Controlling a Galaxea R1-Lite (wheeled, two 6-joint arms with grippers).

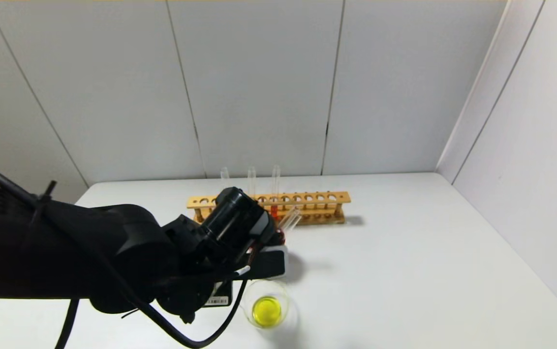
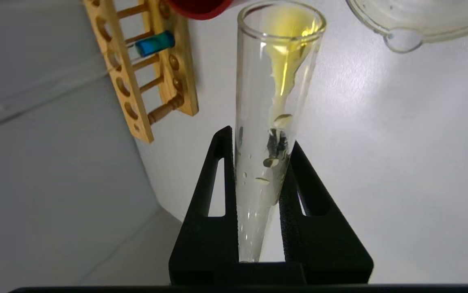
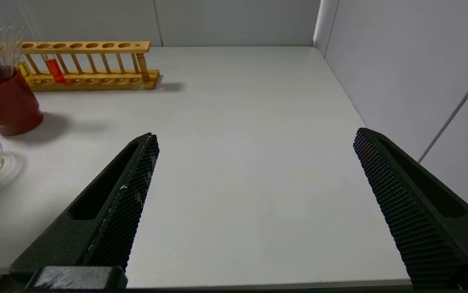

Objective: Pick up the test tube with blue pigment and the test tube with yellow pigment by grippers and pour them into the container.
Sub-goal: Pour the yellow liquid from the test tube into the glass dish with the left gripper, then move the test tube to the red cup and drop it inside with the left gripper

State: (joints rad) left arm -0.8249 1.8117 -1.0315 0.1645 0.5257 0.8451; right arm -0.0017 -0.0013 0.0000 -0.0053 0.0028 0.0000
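With my left arm stretched across the white table (image 1: pixel 404 271), its black two-jawed left gripper (image 2: pixel 258 142) is clamped on one slim clear glass test tube with yellow pigment (image 2: pixel 276 101), held tilted with yellow streaks and droplets clinging to its inner wall near the open mouth. From the head camera, I see that arm hanging above and just beside the one small squat clear glass beaker (image 1: pixel 266 310), which stands on the table with a shallow pool of yellow liquid in its bottom. Just behind the wrist stands one red plastic cup (image 3: pixel 6 103), partly hidden in the head view; my right wrist camera shows clear glass tubes standing in it, though I cannot count them exactly. Farther back lies one long wooden test tube rack (image 1: pixel 307 206) with a row of round holes. In it I count three tinted tips: one slim clear tube with blue pigment (image 2: pixel 154 43), one duller yellow-tipped tube (image 3: pixel 25 71) beside it, and one orange-red tipped tube (image 3: pixel 55 70). At far right, my right gripper (image 3: pixel 254 150) hovers over the table's near edge, well apart from everything, its two textured black jaws spread wide and holding nothing.
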